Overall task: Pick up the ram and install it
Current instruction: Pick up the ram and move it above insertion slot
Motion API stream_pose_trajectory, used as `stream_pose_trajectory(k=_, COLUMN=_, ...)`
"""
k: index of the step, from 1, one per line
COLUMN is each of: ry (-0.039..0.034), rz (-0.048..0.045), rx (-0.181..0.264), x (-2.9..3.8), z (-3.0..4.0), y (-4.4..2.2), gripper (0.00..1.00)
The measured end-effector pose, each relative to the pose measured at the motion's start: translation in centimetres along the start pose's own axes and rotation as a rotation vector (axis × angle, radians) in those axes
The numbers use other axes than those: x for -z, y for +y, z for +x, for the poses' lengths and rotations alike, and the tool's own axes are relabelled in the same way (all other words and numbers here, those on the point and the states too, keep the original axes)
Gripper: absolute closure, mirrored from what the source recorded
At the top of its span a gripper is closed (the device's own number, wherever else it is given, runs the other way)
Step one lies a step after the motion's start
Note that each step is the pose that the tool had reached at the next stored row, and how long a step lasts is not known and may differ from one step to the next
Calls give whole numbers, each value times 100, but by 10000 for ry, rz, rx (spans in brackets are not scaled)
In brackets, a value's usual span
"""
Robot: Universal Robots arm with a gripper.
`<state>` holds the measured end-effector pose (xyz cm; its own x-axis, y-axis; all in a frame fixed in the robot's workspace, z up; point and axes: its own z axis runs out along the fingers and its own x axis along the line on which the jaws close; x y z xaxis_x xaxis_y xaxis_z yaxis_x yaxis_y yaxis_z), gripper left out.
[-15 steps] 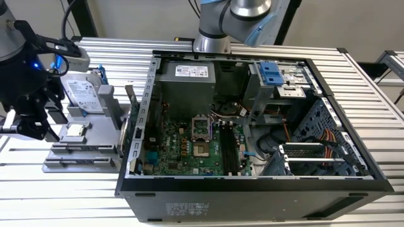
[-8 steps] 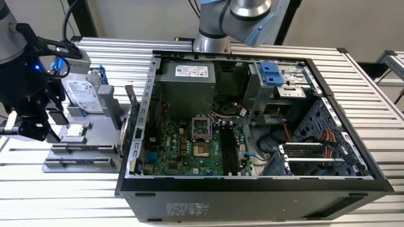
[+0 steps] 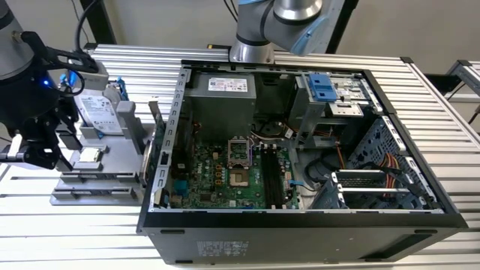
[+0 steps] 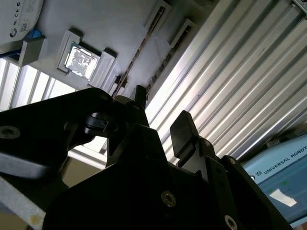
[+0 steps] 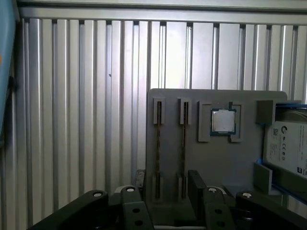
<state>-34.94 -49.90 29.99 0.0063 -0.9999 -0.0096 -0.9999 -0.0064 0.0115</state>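
Two ram sticks (image 5: 159,143) (image 5: 183,143) stand on edge in parallel slots of a grey holder (image 5: 220,163); in the second wrist view they show as thin dark lines (image 4: 135,56). My gripper (image 5: 168,181) (image 4: 160,111) hovers over the end of the holder, open, with nothing between its fingers (image 5: 195,182). In the exterior view the gripper (image 3: 45,153) hangs at the far left, above the holder (image 3: 112,188). The open computer case (image 3: 300,225) lies to the exterior view's right, its motherboard's black slots (image 3: 271,179) in sight.
On the holder a square silver CPU chip (image 5: 222,121) (image 3: 90,156) sits beside a hard drive in a blue frame (image 5: 288,146) (image 3: 101,115). The ribbed aluminium table (image 5: 81,120) surrounds it. The arm's base (image 3: 251,50) stands behind the case.
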Motion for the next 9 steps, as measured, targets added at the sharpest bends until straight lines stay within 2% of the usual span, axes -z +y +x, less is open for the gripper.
stream_pose_trajectory(k=9, ry=3, rz=0, rx=0, x=-39, z=0, y=0, gripper=0)
